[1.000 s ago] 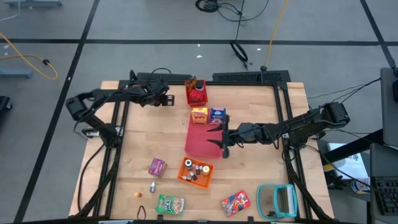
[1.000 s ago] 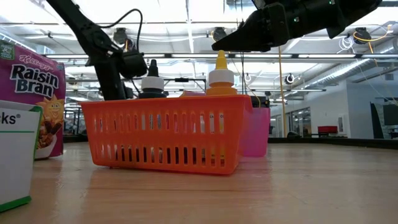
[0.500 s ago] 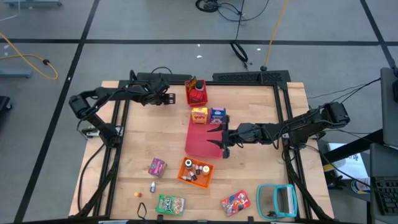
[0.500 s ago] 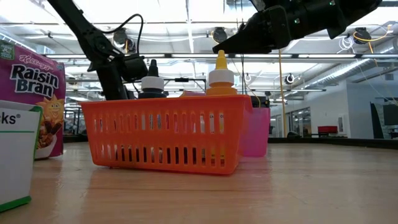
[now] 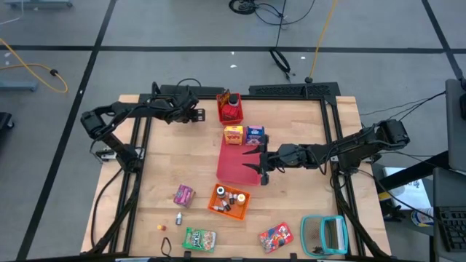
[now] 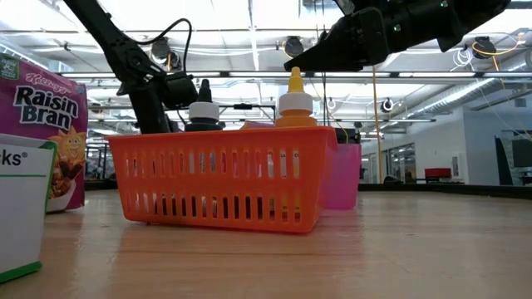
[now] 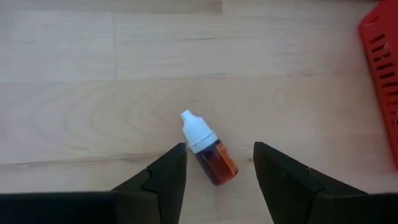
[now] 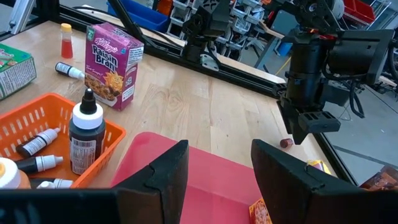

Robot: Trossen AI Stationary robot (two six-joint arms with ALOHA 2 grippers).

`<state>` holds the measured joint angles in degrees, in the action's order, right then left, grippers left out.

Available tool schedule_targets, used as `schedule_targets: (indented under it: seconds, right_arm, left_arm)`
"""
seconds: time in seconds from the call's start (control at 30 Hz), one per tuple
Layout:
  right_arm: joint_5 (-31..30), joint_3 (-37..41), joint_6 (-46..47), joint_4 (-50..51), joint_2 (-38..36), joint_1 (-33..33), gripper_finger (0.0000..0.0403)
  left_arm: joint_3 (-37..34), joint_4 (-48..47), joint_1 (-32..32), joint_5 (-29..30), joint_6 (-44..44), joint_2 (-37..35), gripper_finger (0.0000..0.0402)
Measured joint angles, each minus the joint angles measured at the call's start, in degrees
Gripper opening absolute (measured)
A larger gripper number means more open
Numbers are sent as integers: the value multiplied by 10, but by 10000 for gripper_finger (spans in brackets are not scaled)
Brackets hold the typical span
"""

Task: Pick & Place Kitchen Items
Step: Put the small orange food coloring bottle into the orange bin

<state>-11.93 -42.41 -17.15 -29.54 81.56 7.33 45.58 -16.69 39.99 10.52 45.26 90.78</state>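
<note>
Left end effector hovers over back-left part of counter, beside red bin. Fingers apart, nothing grasped. Small orange bottle lies flat on counter between fingers, white cap pointing away from wrist, long axis slanted across gap. Right end effector waits over red mat, fingers apart, empty.
</note>
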Motion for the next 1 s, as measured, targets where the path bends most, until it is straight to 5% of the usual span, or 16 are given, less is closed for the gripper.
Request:
schedule_targets:
  seconds: [0.6, 0.9, 1.0]
  right_arm:
    - [0, 0, 5, 0, 0, 0, 169]
    - [0, 0, 15, 1, 0, 0, 169]
    - [0, 0, 15, 1, 0, 0, 169]
  left_arm:
    - [3, 0, -12, 32, -35, 78, 180]
    - [2, -3, -11, 33, -92, 75, 50]
    - [0, -2, -13, 31, -107, 68, 40]
